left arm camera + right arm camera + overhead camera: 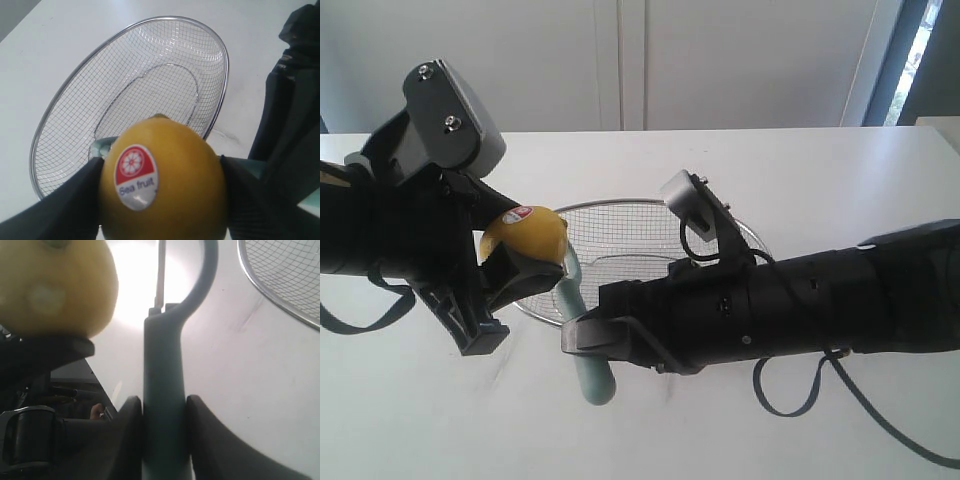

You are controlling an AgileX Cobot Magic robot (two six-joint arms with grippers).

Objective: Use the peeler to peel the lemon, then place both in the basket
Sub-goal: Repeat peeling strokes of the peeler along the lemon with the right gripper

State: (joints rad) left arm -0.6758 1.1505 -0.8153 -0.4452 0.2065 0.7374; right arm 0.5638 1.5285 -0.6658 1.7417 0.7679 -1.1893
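Observation:
The yellow lemon [528,234] with its red-and-white sticker is held above the table by my left gripper [520,262], which is shut on it. In the left wrist view the lemon [162,182] fills the space between both black fingers. My right gripper [588,337] is shut on the pale teal handle of the peeler [582,340]. The peeler [164,390] points its curved head and metal blade up toward the lemon [55,287]; its head lies just beside the fruit. The wire-mesh basket [620,212] sits behind both grippers and holds nothing; its rim [226,75] shows beyond the lemon.
The white table [800,170] stretches around the basket. The right arm's black body [800,300] lies across the basket's right side. A white wall and window stand behind the table's far edge.

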